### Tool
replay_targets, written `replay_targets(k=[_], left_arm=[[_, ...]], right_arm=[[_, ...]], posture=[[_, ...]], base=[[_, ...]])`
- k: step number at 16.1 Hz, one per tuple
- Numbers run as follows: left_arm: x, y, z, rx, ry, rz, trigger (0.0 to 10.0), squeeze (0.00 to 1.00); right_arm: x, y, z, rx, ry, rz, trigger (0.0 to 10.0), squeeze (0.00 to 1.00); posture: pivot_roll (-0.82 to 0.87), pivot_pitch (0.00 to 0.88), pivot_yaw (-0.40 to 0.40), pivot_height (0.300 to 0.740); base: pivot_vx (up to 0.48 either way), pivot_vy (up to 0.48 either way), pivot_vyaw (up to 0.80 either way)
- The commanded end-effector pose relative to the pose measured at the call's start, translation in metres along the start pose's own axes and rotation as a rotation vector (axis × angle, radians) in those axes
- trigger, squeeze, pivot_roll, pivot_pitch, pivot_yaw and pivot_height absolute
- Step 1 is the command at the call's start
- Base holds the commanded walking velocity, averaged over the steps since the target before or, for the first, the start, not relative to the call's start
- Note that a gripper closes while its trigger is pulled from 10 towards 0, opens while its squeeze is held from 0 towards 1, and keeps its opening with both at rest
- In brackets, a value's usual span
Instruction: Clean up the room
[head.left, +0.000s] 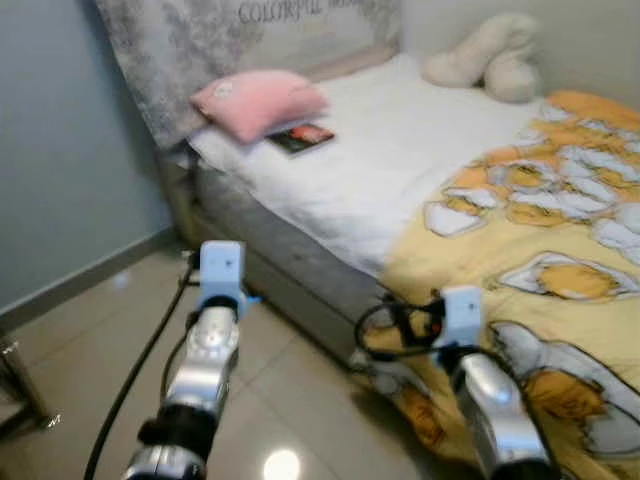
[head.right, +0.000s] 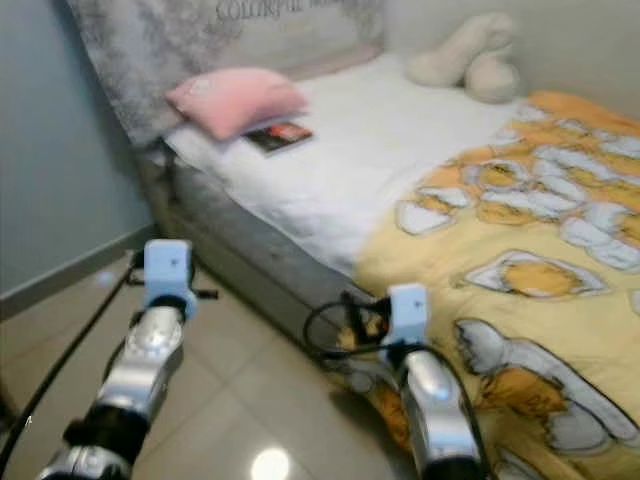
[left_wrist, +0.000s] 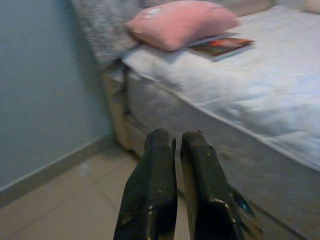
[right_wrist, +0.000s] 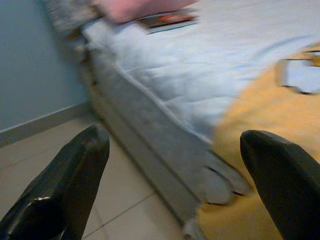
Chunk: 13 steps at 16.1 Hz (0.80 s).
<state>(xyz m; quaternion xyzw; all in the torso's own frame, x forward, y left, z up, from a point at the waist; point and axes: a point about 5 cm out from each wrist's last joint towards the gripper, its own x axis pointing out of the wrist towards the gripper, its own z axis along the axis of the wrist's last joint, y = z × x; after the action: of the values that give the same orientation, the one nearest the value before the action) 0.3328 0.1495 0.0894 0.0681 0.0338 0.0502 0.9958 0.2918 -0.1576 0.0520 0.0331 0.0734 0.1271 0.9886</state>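
A bedroom, mid-tidy: I am standing the robot at the side of the bed (head.left: 330, 190), its white sheet bare toward the headboard and its grey base running along the tiled floor (head.left: 90, 340). The yellow duvet (head.left: 540, 250) is lying bunched over the near, right-hand half of the mattress, its lower edge spilling off the side near the floor, and I am reading it as the job in hand. Its long axis is running from the cream plush toy (head.left: 490, 55) at the wall down toward my right arm, with the loose corner pointing at the floor. To do this well, I am judging that the corner needs a deep pinch on the fabric, then a pull up and along the bed toward the pink pillow (head.left: 262, 100), low and steady so the cover spreads flat rather than folding under.

A book (head.left: 301, 138) is lying just beside the pillow, one end tucked under it, its long side angled across the sheet.

I am holding the right gripper (right_wrist: 175, 165) spread wide, empty, over the edge where duvet meets sheet. The left gripper (left_wrist: 177, 145) is hanging above the floor beside the bed with its fingers pressed nearly together, nothing between them.
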Motion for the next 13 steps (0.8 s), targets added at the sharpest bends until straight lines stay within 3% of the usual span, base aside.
replay_targets(k=[1, 3, 6, 10, 12, 13], left_arm=[[-0.001, -0.015, 0.008, 0.024, -0.033, -0.045, 10.0, 0.0], [-0.001, -0.022, 0.015, 0.004, -0.065, -0.084, 10.0, 0.0], [0.0, -0.017, 0.009, -0.041, -0.014, -0.038, 10.0, 0.0], [-0.002, -0.022, 0.008, 0.009, -0.005, -0.057, 10.0, 0.0], [-0.001, -0.028, 0.009, 0.071, 0.007, -0.072, 10.0, 0.0], [0.0, -0.029, 0.011, 0.065, 0.002, -0.074, 10.0, 0.0]], right_arm=[[-0.004, -0.013, 0.001, 0.003, -0.001, -0.032, 10.0, 0.0], [-0.004, -0.012, 0.0, 0.0, 0.002, -0.02, 10.0, 0.0], [-0.006, -0.01, -0.002, 0.012, 0.007, -0.007, 10.0, 0.0], [-0.008, -0.008, -0.003, 0.006, 0.008, 0.002, 10.0, 0.0], [-0.008, -0.008, -0.004, 0.019, 0.01, 0.006, 10.0, 0.0], [-0.008, -0.008, -0.004, 0.022, 0.012, 0.007, 10.0, 0.0]], posture=[[0.11, 0.0, -0.033, 0.74], [0.11, 0.0, -0.033, 0.74], [0.09, 0.0, -0.031, 0.74], [0.08, 0.0, -0.03, 0.74], [0.09, 0.0, -0.029, 0.74], [0.09, 0.0, -0.026, 0.74]], base=[[0.0, 0.0, 0.48], [0.0, 0.0, 0.48], [0.48, 0.0, 0.5], [0.48, 0.0, 0.51], [0.0, 0.0, 0.49], [0.0, 0.0, 0.49]])
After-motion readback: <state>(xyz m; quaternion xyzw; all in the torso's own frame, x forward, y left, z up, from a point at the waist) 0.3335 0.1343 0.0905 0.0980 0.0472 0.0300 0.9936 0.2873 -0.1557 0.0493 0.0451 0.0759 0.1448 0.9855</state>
